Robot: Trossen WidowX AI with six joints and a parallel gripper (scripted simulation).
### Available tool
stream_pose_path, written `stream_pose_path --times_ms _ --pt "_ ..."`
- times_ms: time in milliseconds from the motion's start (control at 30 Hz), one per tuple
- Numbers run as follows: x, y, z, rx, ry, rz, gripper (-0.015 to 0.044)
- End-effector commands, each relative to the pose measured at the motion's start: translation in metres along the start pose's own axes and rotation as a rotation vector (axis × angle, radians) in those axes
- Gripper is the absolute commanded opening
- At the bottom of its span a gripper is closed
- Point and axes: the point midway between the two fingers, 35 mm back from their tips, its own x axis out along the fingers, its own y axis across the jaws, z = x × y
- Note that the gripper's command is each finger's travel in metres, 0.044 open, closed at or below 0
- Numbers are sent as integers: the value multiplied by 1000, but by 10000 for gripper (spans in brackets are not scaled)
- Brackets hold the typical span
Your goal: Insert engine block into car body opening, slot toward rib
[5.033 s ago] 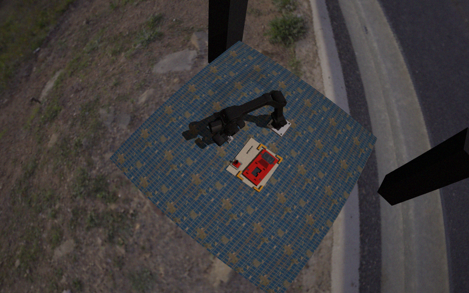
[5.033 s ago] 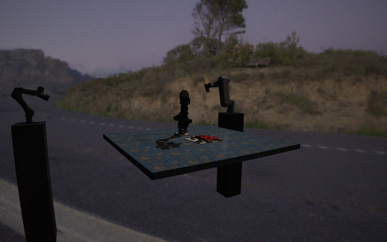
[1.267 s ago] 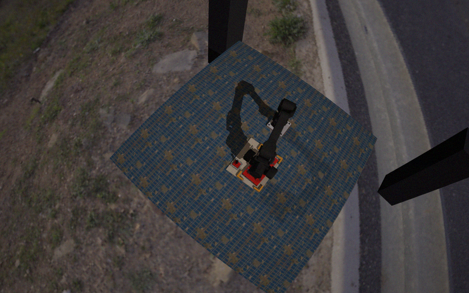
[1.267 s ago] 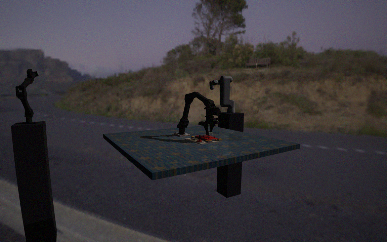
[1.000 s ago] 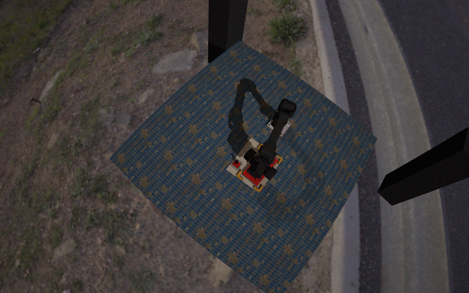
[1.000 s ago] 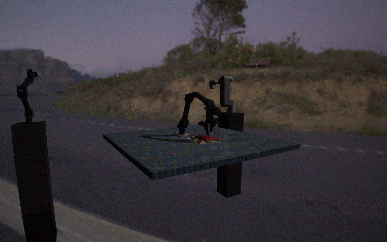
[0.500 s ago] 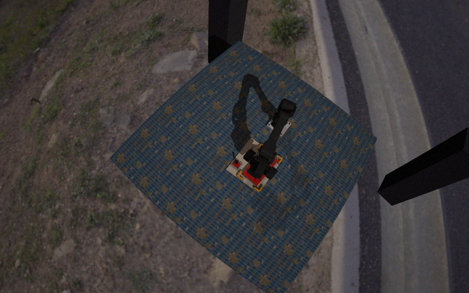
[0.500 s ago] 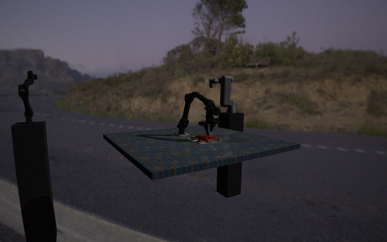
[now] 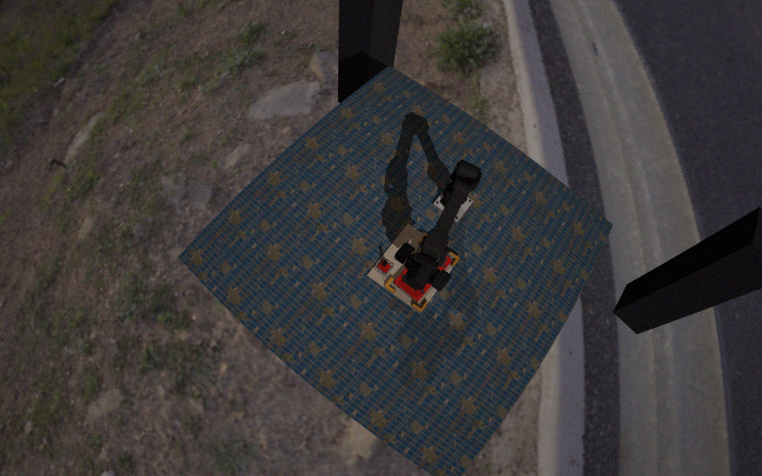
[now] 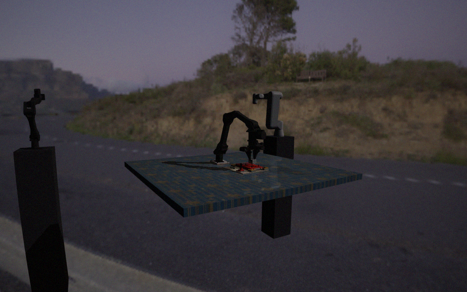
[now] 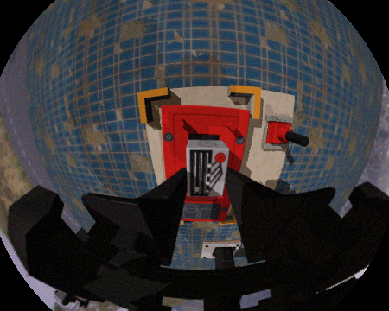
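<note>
- Wrist view: the hand (image 9: 420,277) (image 10: 252,159) (image 11: 207,172) is clamped on the gray engine block (image 10: 253,161) (image 11: 207,168), its striped face visible, over the red car body (image 9: 410,289) (image 10: 251,166) (image 11: 173,151).
- Top view: the arm hides the block.
- Exterior view: the block is upright above the car body; the counter's (image 9: 313,237) (image 10: 198,188) (image 11: 203,47) front edge shows here.

One engine block (image 10: 253,160) (image 11: 207,168), three robot arms

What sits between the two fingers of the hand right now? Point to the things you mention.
The grey engine block (image 10: 253,160) (image 11: 207,170), gripped by the hand (image 10: 252,159) (image 11: 207,172); the wrist view shows it best.
</note>
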Motion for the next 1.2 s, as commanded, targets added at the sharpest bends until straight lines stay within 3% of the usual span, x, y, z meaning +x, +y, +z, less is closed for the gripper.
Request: stream_pose_path --times_ms 0,200,533,1167 --pt "1 -1 0 106 0 -5 158" --pt "2 -1 0 158 0 -5 158" --pt "4 -1 0 -8 1 -5 158" --pt "8 -1 0 54 1 -5 158"
